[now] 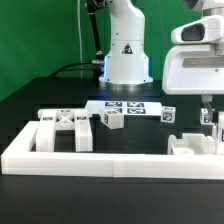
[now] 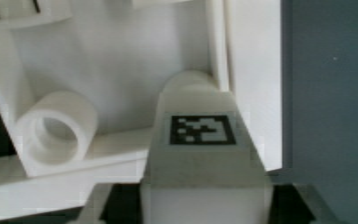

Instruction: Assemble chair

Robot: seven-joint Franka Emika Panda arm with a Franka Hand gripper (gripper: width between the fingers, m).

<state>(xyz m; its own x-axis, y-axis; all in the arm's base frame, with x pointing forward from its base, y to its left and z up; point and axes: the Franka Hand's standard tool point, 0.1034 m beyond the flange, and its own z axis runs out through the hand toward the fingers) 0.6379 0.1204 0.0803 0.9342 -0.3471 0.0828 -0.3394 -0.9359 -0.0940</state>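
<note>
A green backdrop [image 1: 40, 40] hangs behind the black table [image 1: 150, 135], which has a low white border wall [image 1: 110, 160] along its front. The X-braced frame [image 1: 65, 128] lies at the exterior view's left. At its right, the gripper [image 1: 207, 118] is clamped tight on a tagged chair piece [image 2: 202, 150].

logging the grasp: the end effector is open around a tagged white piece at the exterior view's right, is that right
Not open: the end effector is shut around the tagged white piece at the exterior view's right. The wrist view shows the piece clamped between its fingers.
</note>
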